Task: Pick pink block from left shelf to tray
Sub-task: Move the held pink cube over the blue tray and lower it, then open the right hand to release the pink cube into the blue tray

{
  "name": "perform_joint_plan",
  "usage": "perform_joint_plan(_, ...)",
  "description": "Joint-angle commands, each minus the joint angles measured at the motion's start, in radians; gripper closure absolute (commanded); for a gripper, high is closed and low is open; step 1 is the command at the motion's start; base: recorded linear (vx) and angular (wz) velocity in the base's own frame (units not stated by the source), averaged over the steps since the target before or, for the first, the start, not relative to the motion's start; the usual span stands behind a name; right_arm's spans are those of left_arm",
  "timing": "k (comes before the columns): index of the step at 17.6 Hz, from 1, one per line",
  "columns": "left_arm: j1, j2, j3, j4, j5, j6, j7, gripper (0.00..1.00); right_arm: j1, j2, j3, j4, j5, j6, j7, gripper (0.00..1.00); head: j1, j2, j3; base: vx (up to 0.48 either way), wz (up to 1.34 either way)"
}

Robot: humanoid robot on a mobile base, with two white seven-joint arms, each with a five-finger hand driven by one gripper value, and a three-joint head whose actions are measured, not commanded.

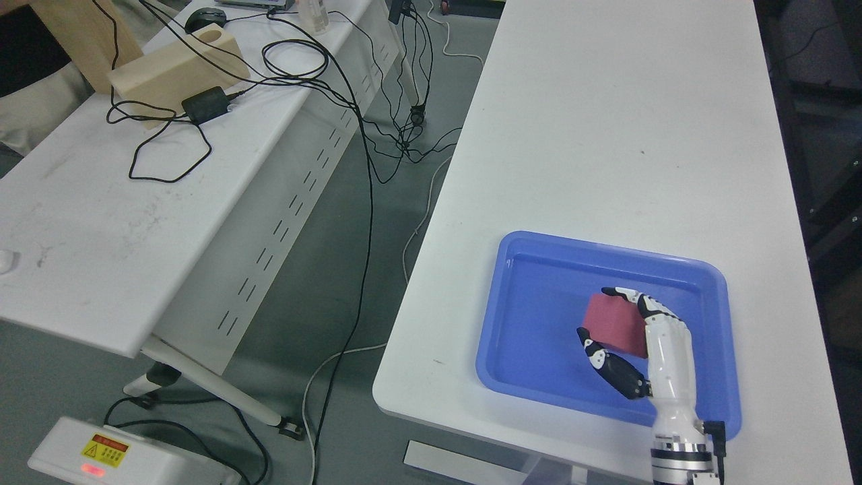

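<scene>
Over the blue tray [525,316] on the white worktop [606,135], your right hand [623,330] is holding the pink block [614,325]. Its fingers [640,300] are curling over the top of the block and the thumb is pressing from below. You are keeping the block inside the tray's walls, near the middle.

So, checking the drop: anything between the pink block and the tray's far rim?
No. In the head view, only bare tray floor lies beyond the pink block.
</scene>
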Motion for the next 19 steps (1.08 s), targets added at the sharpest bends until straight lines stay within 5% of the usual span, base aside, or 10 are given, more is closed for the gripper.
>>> perform_joint_plan(1,0.000,0.017,0.000,-0.017,0.008,0.001,0.000,0.00,-0.003,-0.017,0.019,0.003,-0.121,0.023,0.013,0.51,0.0000,0.000,0.000,0.113,0.04)
perform_joint_plan(4,0.000,0.017,0.000,-0.017,0.008,0.001,0.000,0.00,-0.003,-0.017,0.017,0.004,-0.239,0.024,0.045,0.17,0.0000,0.000,0.000,0.074,0.03)
perform_joint_plan(8,0.000,0.017,0.000,-0.017,0.008,0.001,0.000,0.00,-0.002,-0.017,0.017,0.004,-0.290,0.024,0.068,0.02,0.0000,0.000,0.000,0.055,0.02)
perform_joint_plan(12,0.000,0.017,0.000,-0.017,0.008,0.001,0.000,0.00,-0.003,-0.017,0.017,0.004,-0.320,0.023,0.057,0.01,0.0000,0.000,0.000,0.024,0.00)
perform_joint_plan(19,0.000,0.017,0.000,-0.017,0.008,0.001,0.000,0.00,0.024,-0.017,0.003,0.000,-0.604,-0.091,0.071,0.00,0.0000,0.000,0.000,0.000,0.00)
